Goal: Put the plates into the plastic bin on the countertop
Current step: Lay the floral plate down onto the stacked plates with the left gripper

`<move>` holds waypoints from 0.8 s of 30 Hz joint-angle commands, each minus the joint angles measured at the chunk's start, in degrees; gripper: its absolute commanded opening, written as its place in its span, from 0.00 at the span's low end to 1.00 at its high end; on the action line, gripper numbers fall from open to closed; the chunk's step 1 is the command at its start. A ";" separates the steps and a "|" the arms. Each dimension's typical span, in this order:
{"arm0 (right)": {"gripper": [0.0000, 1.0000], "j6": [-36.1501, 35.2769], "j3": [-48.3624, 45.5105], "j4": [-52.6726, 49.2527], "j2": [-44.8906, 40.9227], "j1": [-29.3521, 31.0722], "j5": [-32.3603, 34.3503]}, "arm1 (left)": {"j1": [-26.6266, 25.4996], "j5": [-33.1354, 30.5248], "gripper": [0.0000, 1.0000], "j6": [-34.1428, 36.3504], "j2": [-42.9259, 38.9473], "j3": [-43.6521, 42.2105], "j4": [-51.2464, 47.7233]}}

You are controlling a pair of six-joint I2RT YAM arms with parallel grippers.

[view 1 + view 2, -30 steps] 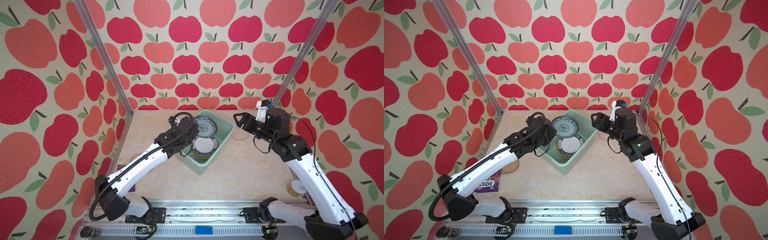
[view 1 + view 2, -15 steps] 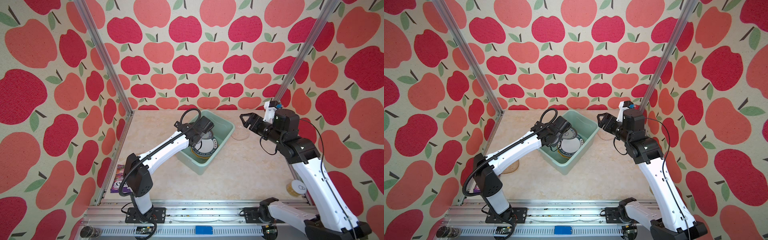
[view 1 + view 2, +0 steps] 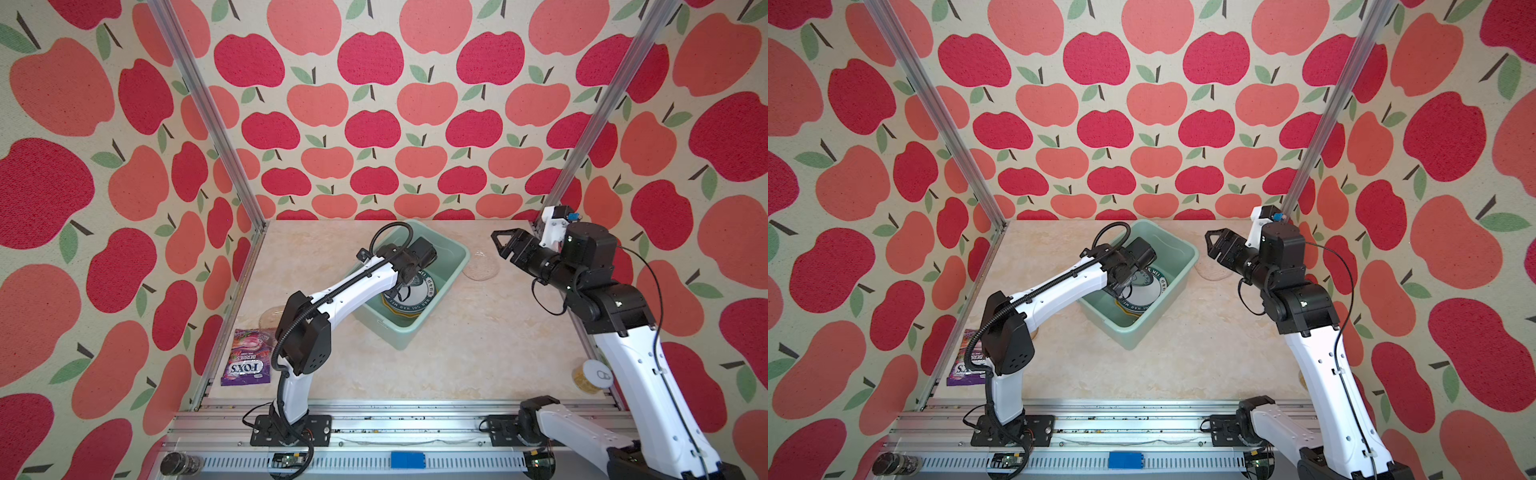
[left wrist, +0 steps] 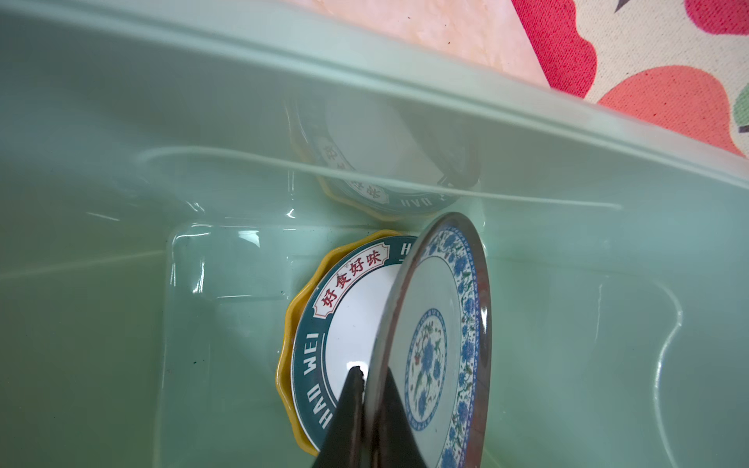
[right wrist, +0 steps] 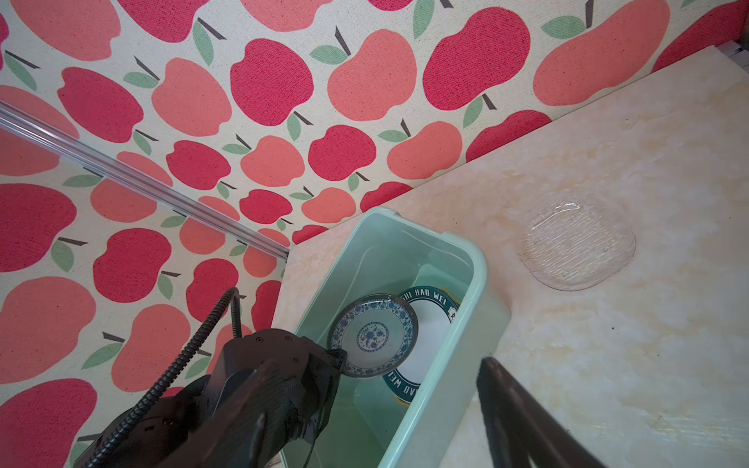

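Where the beige marble-look countertop (image 3: 478,340) meets apple-print walls (image 3: 374,104) and aluminium corner rails (image 3: 208,116), a pale mint-green rectangular plastic bin (image 3: 457,254) stands between my two grippers. My left gripper (image 4: 371,389) is down inside it, fingers (image 4: 348,413) clamped on the rim of a small round white plate with a blue floral pattern (image 4: 429,348), which is tilted on edge. Just past those fingertips lies a white plate with a dark green lettered rim (image 4: 348,320), stacked on a yellow scalloped plate (image 4: 288,324). My right gripper (image 3: 501,245) hangs beside the bin, fingers apart and empty. A clear glass plate (image 5: 575,247) lies flat on the counter ahead of them, just outside the bin wall.
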 commanded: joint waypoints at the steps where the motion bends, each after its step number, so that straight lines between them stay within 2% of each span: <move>1: 0.79 -1.49 -0.50 -1.43 -0.75 -1.03 -1.78 | 0.00 -0.41 0.00 -0.97 1.20 0.63 -2.90; 24: 0.79 -1.53 0.96 -1.54 1.38 -1.39 -2.55 | 1.48 3.18 0.00 1.25 4.45 -2.85 -2.64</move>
